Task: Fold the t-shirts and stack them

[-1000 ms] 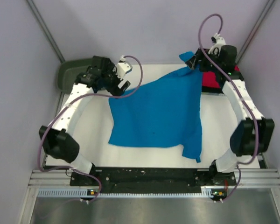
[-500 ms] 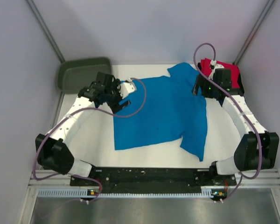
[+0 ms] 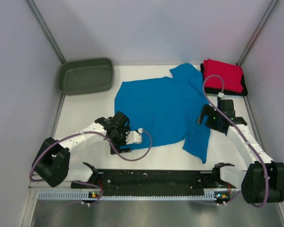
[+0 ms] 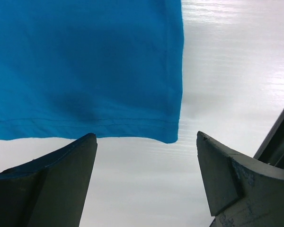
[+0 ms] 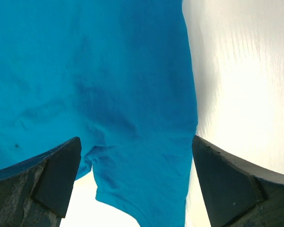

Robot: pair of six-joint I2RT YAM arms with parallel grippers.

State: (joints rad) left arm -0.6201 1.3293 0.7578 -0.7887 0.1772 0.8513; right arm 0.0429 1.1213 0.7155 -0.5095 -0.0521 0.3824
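The turquoise-blue t-shirt (image 3: 163, 111) lies spread flat on the white table (image 3: 80, 113), with one sleeve (image 3: 197, 142) toward the near right. My left gripper (image 3: 120, 135) is open and empty by the shirt's near-left corner. In the left wrist view (image 4: 146, 137) its jaws stand wide apart just short of the hem corner (image 4: 173, 135). My right gripper (image 3: 209, 118) is open and empty over the shirt's right side. In the right wrist view (image 5: 136, 139) the sleeve (image 5: 142, 189) lies between its jaws. A folded red shirt (image 3: 222, 75) sits on a black one at the far right.
A dark olive-green tub (image 3: 85, 75) stands at the far left corner. Bare white table (image 4: 227, 71) shows beside the shirt's hem. Grey walls close in on the left, the right and the back.
Both grippers held the shirt up at the far side, then let go of it. It now lies flat, and both arms have drawn back toward the near edge.
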